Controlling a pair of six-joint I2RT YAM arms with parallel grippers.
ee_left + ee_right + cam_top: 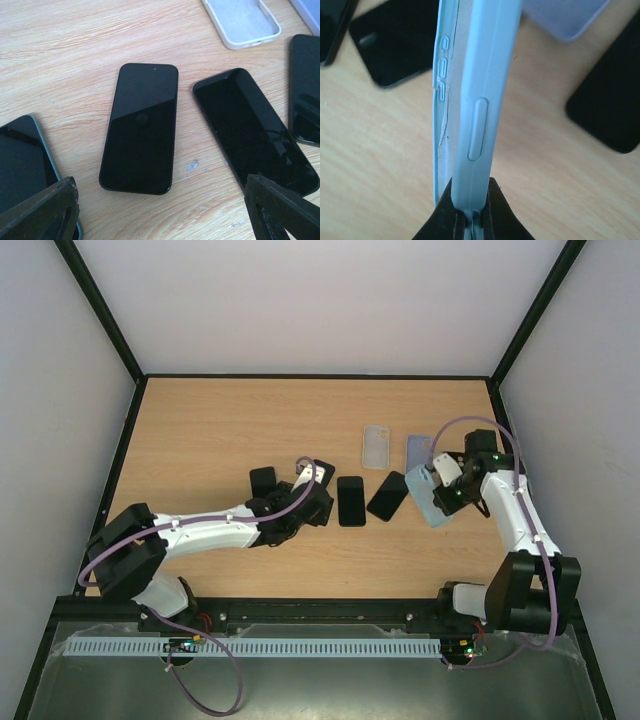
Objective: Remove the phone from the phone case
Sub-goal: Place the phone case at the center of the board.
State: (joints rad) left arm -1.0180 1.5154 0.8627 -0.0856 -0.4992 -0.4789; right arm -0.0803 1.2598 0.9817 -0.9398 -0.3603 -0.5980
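Observation:
My right gripper (441, 492) is shut on a long side edge of a light blue phone case (430, 498) and holds it off the table. In the right wrist view the case (480, 95) stands edge-on between the jaws (470, 212); I cannot tell whether a phone is inside. My left gripper (316, 492) is open and empty, low over the table. In the left wrist view its fingers (42, 212) straddle a bare black phone (141, 127). A black phone in a dark green case (22, 160) lies at the left.
Two more bare black phones (351, 501) (388, 496) lie mid-table. An empty whitish case (376, 446) and a lavender case (419, 450) lie behind them. Black frame rails border the wooden table (200, 430).

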